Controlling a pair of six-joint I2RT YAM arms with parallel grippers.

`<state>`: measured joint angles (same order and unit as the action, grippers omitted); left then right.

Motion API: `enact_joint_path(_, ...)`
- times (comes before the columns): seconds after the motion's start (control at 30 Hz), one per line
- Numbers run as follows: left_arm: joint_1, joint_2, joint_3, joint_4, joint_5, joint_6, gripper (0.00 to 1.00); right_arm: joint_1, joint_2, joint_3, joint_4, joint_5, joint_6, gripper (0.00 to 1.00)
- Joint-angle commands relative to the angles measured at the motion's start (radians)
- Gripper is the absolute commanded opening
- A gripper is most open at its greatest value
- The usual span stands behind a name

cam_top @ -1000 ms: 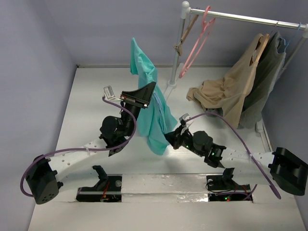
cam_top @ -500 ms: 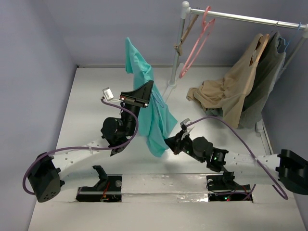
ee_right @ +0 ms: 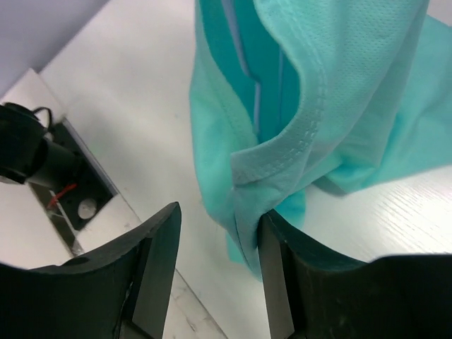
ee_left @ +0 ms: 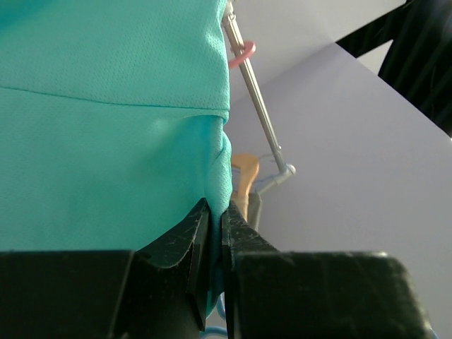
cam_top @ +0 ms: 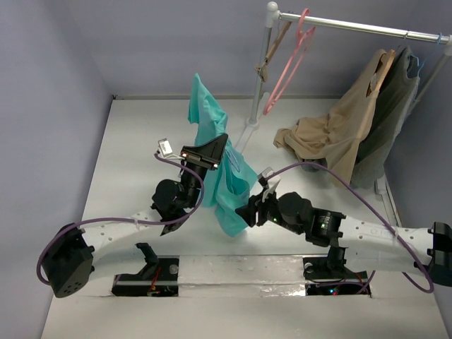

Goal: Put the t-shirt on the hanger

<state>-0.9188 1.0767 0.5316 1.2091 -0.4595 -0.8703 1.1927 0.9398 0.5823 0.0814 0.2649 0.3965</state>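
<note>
**A:** Grey-blue walls, white desk. A clothes rack stands at the far right and carries a pink hanger and a tan garment. Where is the t-shirt?

**B:** The t-shirt is off the desk, hanging mid-scene from the left hand. The jaws of that hand are pinched almost together on a fold of the teal cloth.

**A:** And the right hand?

**B:** The right hand is at the lower hem on the near side. Its fingers are spread apart with the stitched edge lying between them, and nothing is gripped.

**A:** What about the hanger?

**B:** It shows only as a thin pale-blue strip inside the shirt's opening, in the right wrist view. I cannot tell how deep it sits or whether the shoulders are seated on it.

**A:** How far along is the task?

**B:** My judgement is part way. The shirt is lifted and the hanger is apparently inside. What is left is to draw the cloth down square over both hanger arms, with the hook out through the collar. The pictures confirm neither.
</note>
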Motion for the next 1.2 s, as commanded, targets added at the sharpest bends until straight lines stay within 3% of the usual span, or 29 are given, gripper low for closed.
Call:
enact_joint_path(0.0, 0.005, -0.053, -0.002, 0.043, 0.068, -0.119, 0.0, 0.008, 0.004, 0.039, -0.078, 0.069, -0.025, 0.53)
enact_joint_path(0.27, 0.005, -0.101, -0.012, -0.005, 0.09, -0.16, 0.0, 0.008, 0.005, 0.04, -0.117, 0.109, -0.085, 0.55)
enact_joint_path(0.53, 0.005, -0.086, -0.019, 0.006, 0.091, -0.194, 0.0, 0.008, 0.065, 0.077, -0.065, -0.001, -0.139, 0.56)
enact_joint_path(0.77, 0.005, -0.096, -0.004, -0.017, 0.07, -0.17, 0.0, 0.008, 0.044, 0.09, -0.152, -0.049, -0.136, 0.7)
enact_joint_path(0.93, 0.014, -0.089, 0.014, -0.023, 0.068, -0.17, 0.0, 0.008, 0.054, 0.091, -0.203, -0.041, -0.124, 0.7)
enact_joint_path(1.03, 0.014, -0.08, 0.037, -0.026, 0.071, -0.171, 0.0, 0.008, 0.07, 0.056, -0.151, -0.044, -0.114, 0.69)
enact_joint_path(1.17, 0.014, -0.067, 0.059, -0.026, 0.096, -0.191, 0.0, 0.008, 0.082, 0.019, -0.008, -0.024, -0.122, 0.54)
